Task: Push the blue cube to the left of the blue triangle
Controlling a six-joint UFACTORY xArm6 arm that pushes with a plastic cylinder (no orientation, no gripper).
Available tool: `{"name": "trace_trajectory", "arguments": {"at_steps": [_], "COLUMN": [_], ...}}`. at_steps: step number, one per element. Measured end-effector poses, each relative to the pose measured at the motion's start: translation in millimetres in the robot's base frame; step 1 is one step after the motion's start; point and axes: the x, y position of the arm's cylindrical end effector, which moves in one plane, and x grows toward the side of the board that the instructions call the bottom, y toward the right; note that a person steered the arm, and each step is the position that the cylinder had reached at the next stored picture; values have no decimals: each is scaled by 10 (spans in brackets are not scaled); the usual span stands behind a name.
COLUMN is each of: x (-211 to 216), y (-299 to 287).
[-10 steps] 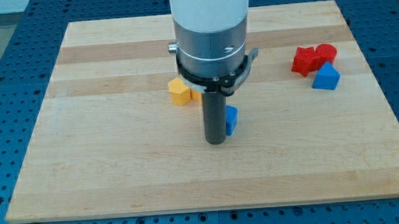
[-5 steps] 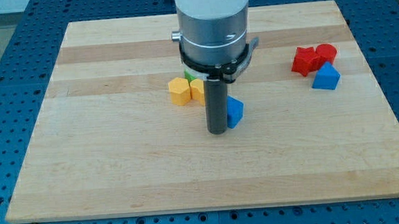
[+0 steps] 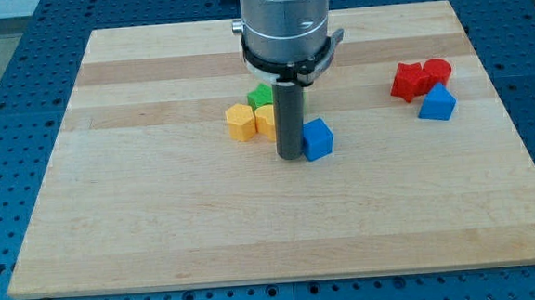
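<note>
The blue cube [image 3: 318, 138] sits near the middle of the wooden board [image 3: 160, 212]. My tip [image 3: 291, 155] stands right against the cube's left side. The blue triangle [image 3: 437, 103] lies far off at the view's right, just below two red blocks. The cube is well to the left of the triangle, with a wide stretch of board between them.
A yellow hexagonal block [image 3: 240, 122] and a second yellow block [image 3: 266, 119] lie just left of the rod, with a green block [image 3: 260, 96] behind them. A red star-like block [image 3: 407, 80] and a red cylinder [image 3: 438, 70] sit above the blue triangle.
My tip has moved toward the view's top and slightly right, pushing the blue cube up and right. The green block behind the rod has come into sight.
</note>
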Motion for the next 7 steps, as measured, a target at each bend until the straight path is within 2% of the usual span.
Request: {"name": "trace_trajectory", "arguments": {"at_steps": [4, 7], "x": [-308, -326], "y": [750, 1185]}}
